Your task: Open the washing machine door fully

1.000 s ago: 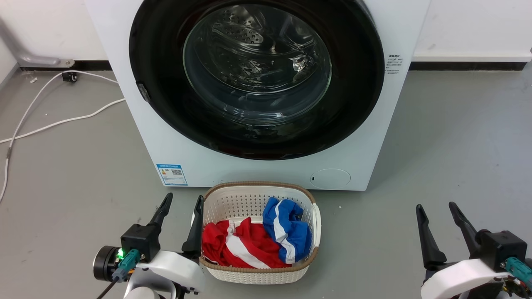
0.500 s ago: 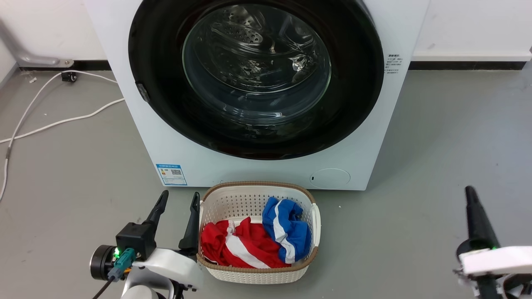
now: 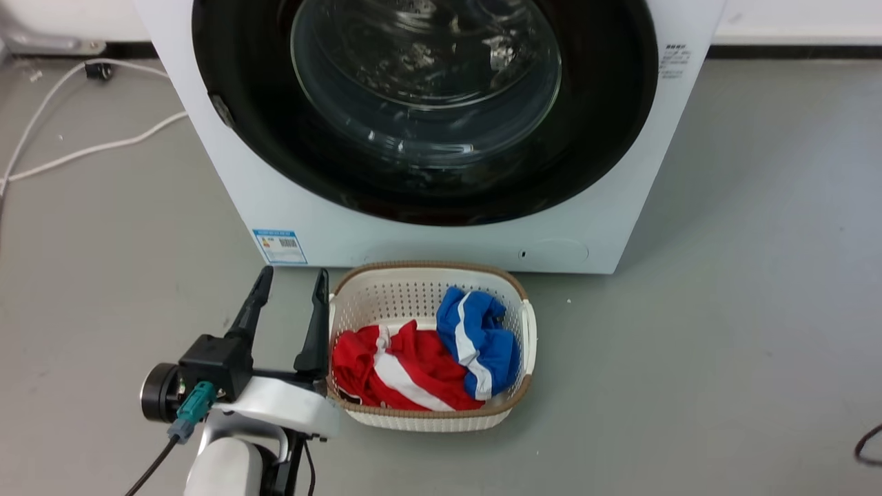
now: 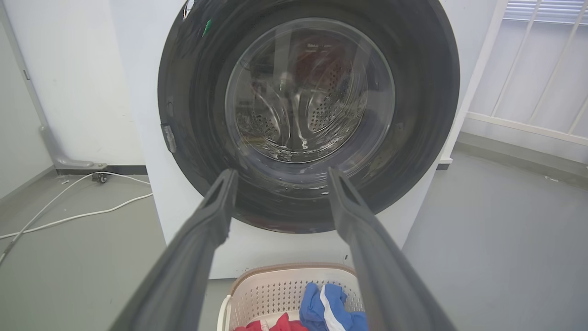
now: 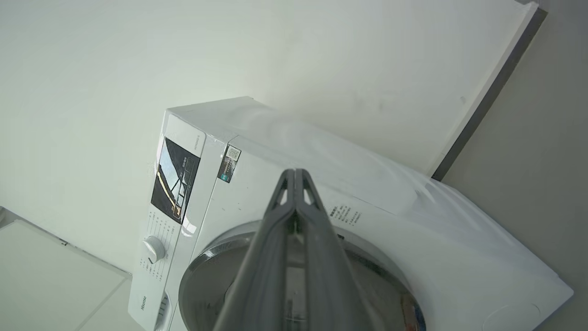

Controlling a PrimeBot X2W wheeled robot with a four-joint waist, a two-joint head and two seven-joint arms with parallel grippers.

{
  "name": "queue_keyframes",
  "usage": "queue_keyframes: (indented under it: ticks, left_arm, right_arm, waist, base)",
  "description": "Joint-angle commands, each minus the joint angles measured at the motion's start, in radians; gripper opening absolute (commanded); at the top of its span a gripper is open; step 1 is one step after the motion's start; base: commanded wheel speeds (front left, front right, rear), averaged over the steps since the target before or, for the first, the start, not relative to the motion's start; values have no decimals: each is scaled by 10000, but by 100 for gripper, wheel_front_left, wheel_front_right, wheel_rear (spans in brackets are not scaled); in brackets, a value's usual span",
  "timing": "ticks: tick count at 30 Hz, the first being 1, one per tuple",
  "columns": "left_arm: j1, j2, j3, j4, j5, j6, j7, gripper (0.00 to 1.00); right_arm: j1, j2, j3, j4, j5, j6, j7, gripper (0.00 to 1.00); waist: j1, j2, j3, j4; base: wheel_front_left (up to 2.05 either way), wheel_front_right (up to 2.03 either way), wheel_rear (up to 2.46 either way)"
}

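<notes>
My left gripper (image 3: 292,275) hangs spread apart beside the basket (image 3: 427,265), clear of the closed door (image 3: 424,89). My right gripper (image 5: 294,173), pinched together, aims at the washing machine (image 3: 289,207), probably to hook that door.

Washing machine door (image 3: 427,103): glossy black disc w/ glass centre, shut flush vs white washing machine (image 3: 275,207) front.

Smooth grey floor (image 3: 723,275) is carrying everything. Big white boxy front-loading washing machine (image 3: 275,200) is standing on it. White perforated plastic laundry basket with a brown woven rim (image 3: 427,264) is sitting just in front of the machine's base. Thin white cable (image 3: 103,146) is trailing across the floor at the head view's left. Small white speck (image 3: 568,301) is lying near the basket.
</notes>
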State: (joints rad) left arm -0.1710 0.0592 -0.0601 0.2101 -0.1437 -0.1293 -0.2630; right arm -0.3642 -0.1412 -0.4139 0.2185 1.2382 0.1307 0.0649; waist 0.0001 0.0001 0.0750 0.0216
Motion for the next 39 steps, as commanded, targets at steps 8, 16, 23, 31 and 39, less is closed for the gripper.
queue_keyframes:
  ticks: [8,16,23,31,39]
  left_arm:
    - [-805,-61,-12,-562,-10,-5,-26,100]
    - [-1439,-91,-177,-775,-53,-5,-26,100]
    - [-1763,-95,-497,-877,-67,57,-26,100]
    - [-2091,-94,-869,-1013,-228,206,-26,100]
    - [-2446,-95,-1205,-1060,-361,278,-26,100]
  right_arm:
    - [-2692,-1113,-497,1624,-56,1,1060,0]
    - [-5122,-2152,99,3481,-1033,1,3094,0]
    - [-6673,-2423,771,4386,-1966,1,4903,0]
    - [-7758,-2269,1273,4708,-2955,1,5668,0]
    - [-8735,-2189,1306,5151,-3741,1,5984,0]
  waist:
    - [-1,-1,1444,520]
    - [-1,-1,2460,942]
    - [-1,-1,3006,1211]
    - [-1,-1,3535,1529]
    - [-1,-1,4005,1877]
  base:
    - [0,0,0]
    - [0,0,0]
    - [0,0,0]
    - [0,0,0]
    - [0,0,0]
